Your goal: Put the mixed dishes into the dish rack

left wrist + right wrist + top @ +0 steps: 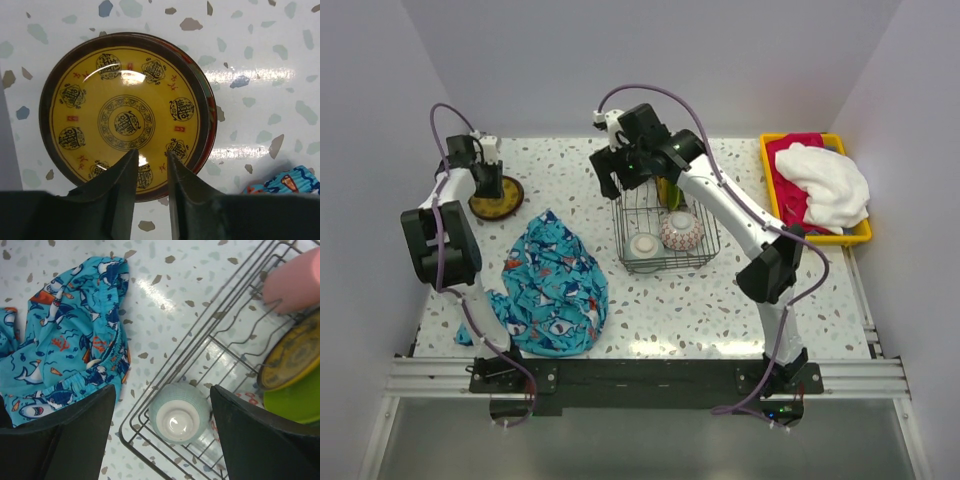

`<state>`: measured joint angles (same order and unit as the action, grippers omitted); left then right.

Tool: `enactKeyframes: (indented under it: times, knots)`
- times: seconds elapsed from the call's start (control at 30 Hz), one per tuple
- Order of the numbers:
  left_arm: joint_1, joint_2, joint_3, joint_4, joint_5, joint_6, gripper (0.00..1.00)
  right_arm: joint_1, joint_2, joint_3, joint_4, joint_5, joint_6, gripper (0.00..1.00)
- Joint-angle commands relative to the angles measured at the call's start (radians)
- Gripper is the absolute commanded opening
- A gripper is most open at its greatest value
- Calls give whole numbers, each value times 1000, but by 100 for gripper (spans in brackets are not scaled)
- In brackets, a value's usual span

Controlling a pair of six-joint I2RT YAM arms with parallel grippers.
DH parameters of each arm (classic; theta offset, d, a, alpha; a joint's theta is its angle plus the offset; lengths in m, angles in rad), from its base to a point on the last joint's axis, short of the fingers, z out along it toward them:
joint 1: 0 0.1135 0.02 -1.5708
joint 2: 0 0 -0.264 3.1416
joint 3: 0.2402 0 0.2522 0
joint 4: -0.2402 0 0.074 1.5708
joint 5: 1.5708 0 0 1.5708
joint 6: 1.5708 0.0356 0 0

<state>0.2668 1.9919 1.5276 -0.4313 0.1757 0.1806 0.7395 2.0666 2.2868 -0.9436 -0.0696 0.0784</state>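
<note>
A yellow plate with a dark rim lies flat on the table at the back left. My left gripper hovers over its near rim, its jaws a narrow gap apart and holding nothing. The dish rack stands mid-table. In it are a mint bowl, a red-and-white patterned bowl, a pink cup, a yellow-olive plate and a lime-green plate. My right gripper hangs wide open above the rack's left part, with the mint bowl below it.
A blue shark-print cloth lies crumpled left of the rack, its edge near the yellow plate. A yellow plastic tray with white and red cloths sits at the back right. Walls close off the table's back and sides.
</note>
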Motion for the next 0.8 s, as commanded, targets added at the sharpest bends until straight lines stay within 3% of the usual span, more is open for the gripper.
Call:
enactKeyframes:
  times: [0.0, 0.27, 0.47, 0.77]
  knots:
    - [0, 47, 52, -4, 39, 66, 30, 9, 92, 68, -18, -122, 10, 73]
    - [-1, 41, -24, -27, 111, 68, 31, 12, 207, 135, -3, 241, 115, 72]
    - [-3, 18, -98, -17, 146, 39, 34, 11, 288, 174, -9, 215, 148, 70]
    - [-18, 47, -115, -47, 203, 62, 34, -11, 375, 217, -27, 343, 257, 48]
